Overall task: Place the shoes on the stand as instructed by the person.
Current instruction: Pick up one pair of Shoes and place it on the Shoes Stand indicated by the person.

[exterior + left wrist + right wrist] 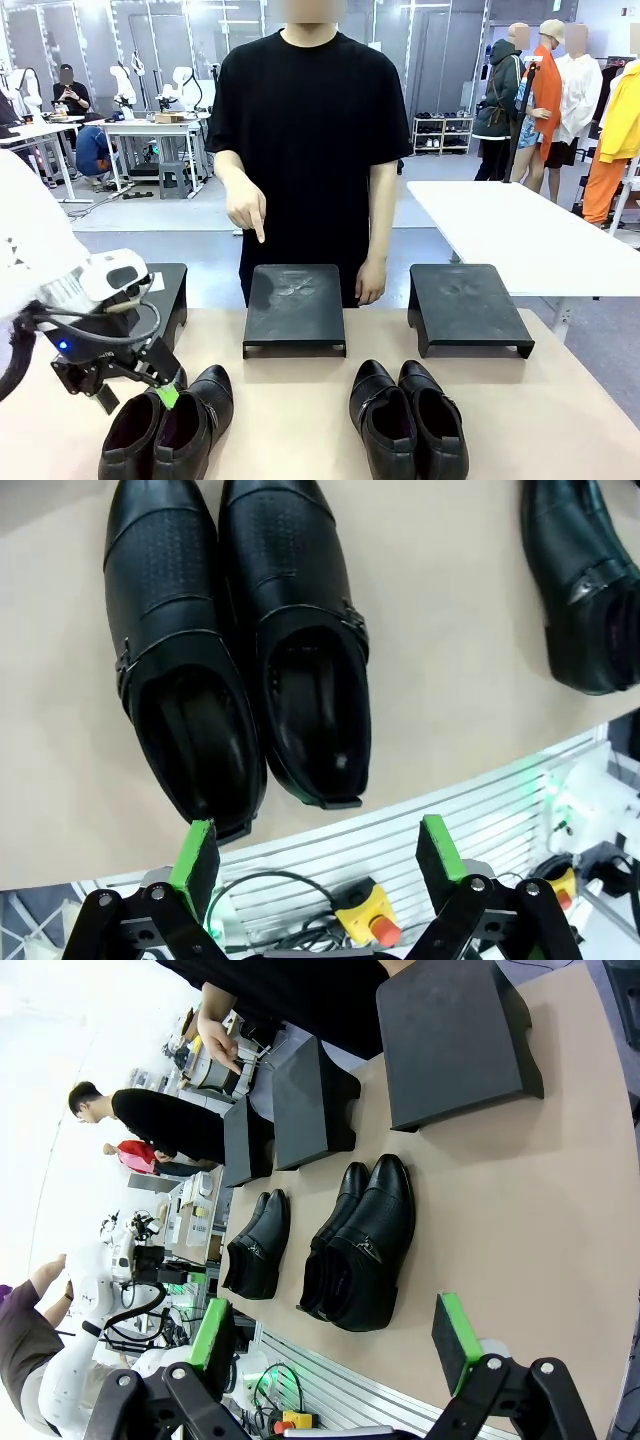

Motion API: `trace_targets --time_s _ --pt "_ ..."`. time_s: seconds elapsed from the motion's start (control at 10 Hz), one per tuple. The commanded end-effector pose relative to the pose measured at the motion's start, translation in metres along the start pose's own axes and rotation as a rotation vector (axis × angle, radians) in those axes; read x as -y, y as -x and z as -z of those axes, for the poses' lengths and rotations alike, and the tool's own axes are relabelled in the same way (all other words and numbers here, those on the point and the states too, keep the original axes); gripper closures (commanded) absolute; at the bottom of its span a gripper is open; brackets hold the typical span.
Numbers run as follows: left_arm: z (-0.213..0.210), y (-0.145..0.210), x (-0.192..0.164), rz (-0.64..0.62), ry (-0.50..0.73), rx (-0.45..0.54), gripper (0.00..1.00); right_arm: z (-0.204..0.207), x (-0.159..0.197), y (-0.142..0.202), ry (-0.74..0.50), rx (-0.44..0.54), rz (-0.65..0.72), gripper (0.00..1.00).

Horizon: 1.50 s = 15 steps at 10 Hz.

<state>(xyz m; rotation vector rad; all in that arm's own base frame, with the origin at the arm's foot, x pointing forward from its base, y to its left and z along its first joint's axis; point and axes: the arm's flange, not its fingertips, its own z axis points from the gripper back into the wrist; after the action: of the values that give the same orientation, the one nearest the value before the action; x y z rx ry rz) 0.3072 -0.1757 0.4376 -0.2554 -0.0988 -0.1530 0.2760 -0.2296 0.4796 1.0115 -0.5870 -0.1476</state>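
End effectors, both wide apart and empty: left end effector (318, 838) at the heels of the near-left shoe pair (170, 430); right end effector (332, 1312) by my worktop's (290, 420) near edge. Second pair (408, 420) near right. Farther, person's hand (247, 210) points down at the middle stand (295, 308).

tan tabletop (290, 420), white table (520, 235) beyond right, low shelf rack (442, 135) far back

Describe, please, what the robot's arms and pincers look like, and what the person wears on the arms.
The left arm has a rounded white shell, with black cables looping at the wrist beside a small blue light. The left pincer is black, tipped with green pads; the right pincer matches. The person wears a black T-shirt with short sleeves.
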Motion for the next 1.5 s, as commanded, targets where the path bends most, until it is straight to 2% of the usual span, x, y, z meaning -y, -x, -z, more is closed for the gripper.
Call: trace_targets --time_s 0.0,0.5,0.8,0.9,1.0,1.1,1.2,1.3,1.4 --pt "0.032 0.008 -0.010 -0.045 -0.051 0.011 0.00 -0.001 0.000 -0.001 -0.014 0.008 -0.013 0.00" --pt "0.074 -0.006 -0.016 -0.126 -0.094 0.035 0.00 -0.001 0.000 -0.001 -0.014 0.008 -0.013 0.00" --pt "0.091 -0.005 -0.019 -0.130 -0.119 -0.011 0.00 -0.001 0.000 -0.001 -0.014 0.008 -0.013 0.00" --pt "0.095 -0.007 -0.019 -0.137 -0.103 -0.018 0.11 -0.001 0.000 -0.001 -0.014 0.008 -0.013 0.00" --pt "0.098 -0.009 -0.020 -0.141 -0.109 -0.013 0.31 -0.001 0.000 -0.001 -0.014 0.008 -0.013 0.00" --pt "0.101 -0.009 -0.020 -0.145 -0.120 -0.013 0.68 -0.001 0.000 -0.001 -0.014 0.008 -0.013 0.00" --pt "0.103 -0.010 -0.020 -0.144 -0.113 -0.024 0.65 -0.001 0.000 -0.001 -0.014 0.008 -0.013 0.00" --pt "0.102 -0.009 -0.020 -0.139 -0.119 -0.024 1.00 -0.001 0.000 -0.001 -0.014 0.008 -0.013 0.00" --pt "0.102 -0.009 -0.020 -0.136 -0.124 -0.023 1.00 -0.001 0.000 -0.001 -0.014 0.008 -0.013 0.00"
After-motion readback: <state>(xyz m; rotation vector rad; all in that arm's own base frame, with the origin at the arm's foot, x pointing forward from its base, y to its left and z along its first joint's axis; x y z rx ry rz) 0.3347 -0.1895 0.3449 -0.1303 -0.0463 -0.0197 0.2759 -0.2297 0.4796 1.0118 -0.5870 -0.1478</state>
